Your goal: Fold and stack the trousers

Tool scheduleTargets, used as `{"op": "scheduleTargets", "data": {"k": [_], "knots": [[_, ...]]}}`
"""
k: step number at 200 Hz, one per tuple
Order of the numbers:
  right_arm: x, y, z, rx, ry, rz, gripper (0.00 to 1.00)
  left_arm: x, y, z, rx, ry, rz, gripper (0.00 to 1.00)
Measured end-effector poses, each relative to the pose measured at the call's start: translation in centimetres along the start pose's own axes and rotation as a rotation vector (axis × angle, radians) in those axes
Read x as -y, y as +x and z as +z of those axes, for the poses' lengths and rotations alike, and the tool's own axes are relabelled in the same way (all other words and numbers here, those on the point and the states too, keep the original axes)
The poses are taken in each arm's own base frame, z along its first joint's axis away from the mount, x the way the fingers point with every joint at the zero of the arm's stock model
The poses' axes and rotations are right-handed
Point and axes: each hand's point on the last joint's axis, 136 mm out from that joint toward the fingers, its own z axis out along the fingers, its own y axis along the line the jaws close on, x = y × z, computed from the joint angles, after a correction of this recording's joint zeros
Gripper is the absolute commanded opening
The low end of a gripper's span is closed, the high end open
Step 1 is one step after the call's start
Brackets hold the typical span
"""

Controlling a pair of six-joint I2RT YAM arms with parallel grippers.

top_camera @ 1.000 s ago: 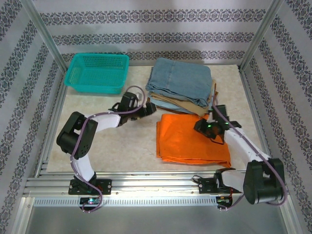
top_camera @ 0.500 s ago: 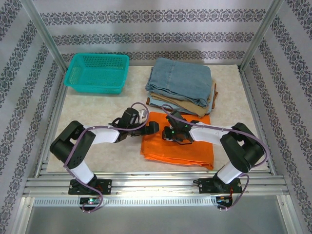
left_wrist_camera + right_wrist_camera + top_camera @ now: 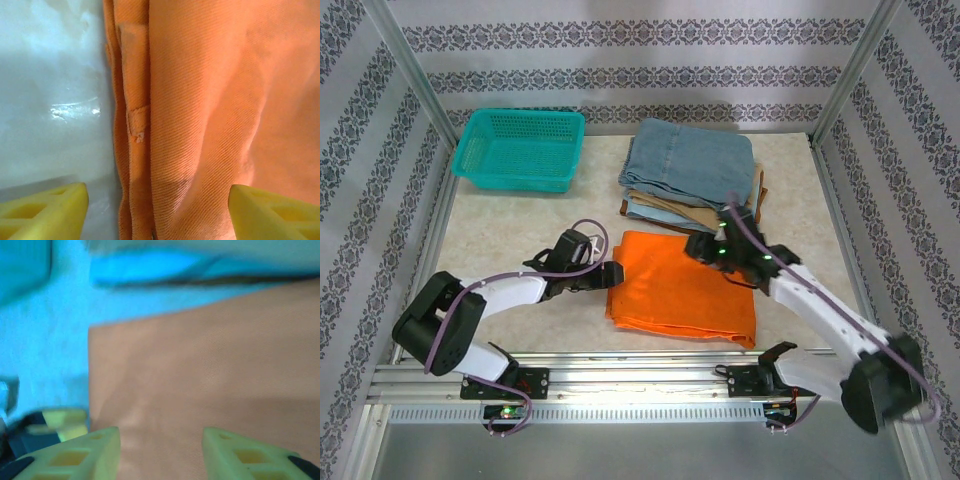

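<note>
The orange trousers lie folded into a flat rectangle on the table, right on the near side of the pile of folded clothes (denim on top, tan under it). Their far edge is pretty much touching the pile's near edge. The teal basket sits well off to the left of that pile.

The left arm is stretched out low. Its elbow is tucked way out to the near-left of the pile and its forearm runs flat along the table toward the trousers. The left gripper sits near-left of the pile, right at the trousers' left edge. In the left wrist view its yellow fingers are spread wide with the layered fold edge lying between them, gripping nothing.

The right arm reaches up diagonally from the near-right. Its wrist hangs just in front of the pile, over the far part of the trousers. The right gripper points left across the cloth. In the right wrist view its fingers stand apart with bare orange fabric below and nothing pinched, though that view is blurry.
</note>
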Motion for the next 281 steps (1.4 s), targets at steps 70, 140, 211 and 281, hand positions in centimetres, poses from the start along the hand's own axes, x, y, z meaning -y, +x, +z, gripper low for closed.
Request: {"op": "scheduleTargets", "data": {"k": [70,140,211,281], "knots": [[16.7,5.3,-0.4,-0.098,0.372,0.307,0.80,-0.5,-0.1,1.4,-0.084,-0.016,-0.061,0.72],[16.6,7.5,1.3,-0.210,0.307,0.335,0.36,-1.8,-0.3,1.8,-0.091,-0.015,-0.186,0.34],[14.0,7.3,1.8,-0.231,0.166,0.303,0.21,-0.2,-1.0,1.8,-0.090,0.057,-0.170,0.70],[13.8,7.1,1.8,-0.228,0.154,0.300,0.04,1.8,-1.0,3.6,-0.108,0.109,-0.084,0.31]]}}
